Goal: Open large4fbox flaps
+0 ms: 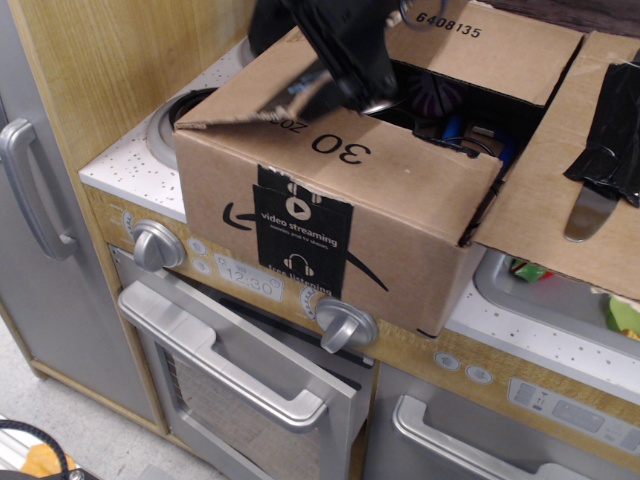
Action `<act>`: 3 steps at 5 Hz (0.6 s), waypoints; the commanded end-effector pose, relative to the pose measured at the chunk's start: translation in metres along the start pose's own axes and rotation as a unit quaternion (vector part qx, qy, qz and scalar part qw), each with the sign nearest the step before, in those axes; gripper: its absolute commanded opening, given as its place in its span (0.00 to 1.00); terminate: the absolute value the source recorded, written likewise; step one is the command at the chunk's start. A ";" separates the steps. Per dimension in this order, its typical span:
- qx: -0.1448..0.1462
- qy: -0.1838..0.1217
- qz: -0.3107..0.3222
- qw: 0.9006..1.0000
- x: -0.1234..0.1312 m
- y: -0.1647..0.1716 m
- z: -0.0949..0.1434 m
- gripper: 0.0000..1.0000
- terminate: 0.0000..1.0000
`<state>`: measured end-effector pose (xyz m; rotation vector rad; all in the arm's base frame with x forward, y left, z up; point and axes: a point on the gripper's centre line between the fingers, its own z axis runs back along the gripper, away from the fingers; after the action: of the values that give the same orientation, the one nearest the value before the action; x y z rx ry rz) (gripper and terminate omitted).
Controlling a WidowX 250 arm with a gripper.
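The large4fbox (pixel 400 210) is a brown cardboard box with black "video streaming" tape, a smile arrow and "30" near its rim. It stands on a toy stove top. The back flap (pixel 500 55), printed "6408135", stands open. The right flap (pixel 540 190) hangs out to the right with black tape on it. The left flap (pixel 245 95) lies raised at a slant, with a taped edge. My black gripper (pixel 330 65) is motion-blurred above the box's top left, at the left flap's inner edge, with its fingers apart. Dark items lie inside the box.
The box sits on a toy kitchen counter (pixel 120 165) with a burner (pixel 165 120) to its left. Knobs (pixel 158 245) and an oven door handle (pixel 235 370) are below. A sink (pixel 560 295) with green items lies under the right flap. A wooden wall (pixel 120 50) stands at the left.
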<state>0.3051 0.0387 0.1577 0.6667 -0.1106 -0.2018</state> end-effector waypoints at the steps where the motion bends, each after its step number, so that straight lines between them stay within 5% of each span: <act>1: 0.042 -0.025 -0.015 0.999 0.003 0.077 0.015 1.00 0.00; 3: 0.024 -0.046 -0.060 0.997 -0.008 0.119 -0.012 1.00 0.00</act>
<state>0.3146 0.1417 0.1975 0.6613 -0.1390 -0.3616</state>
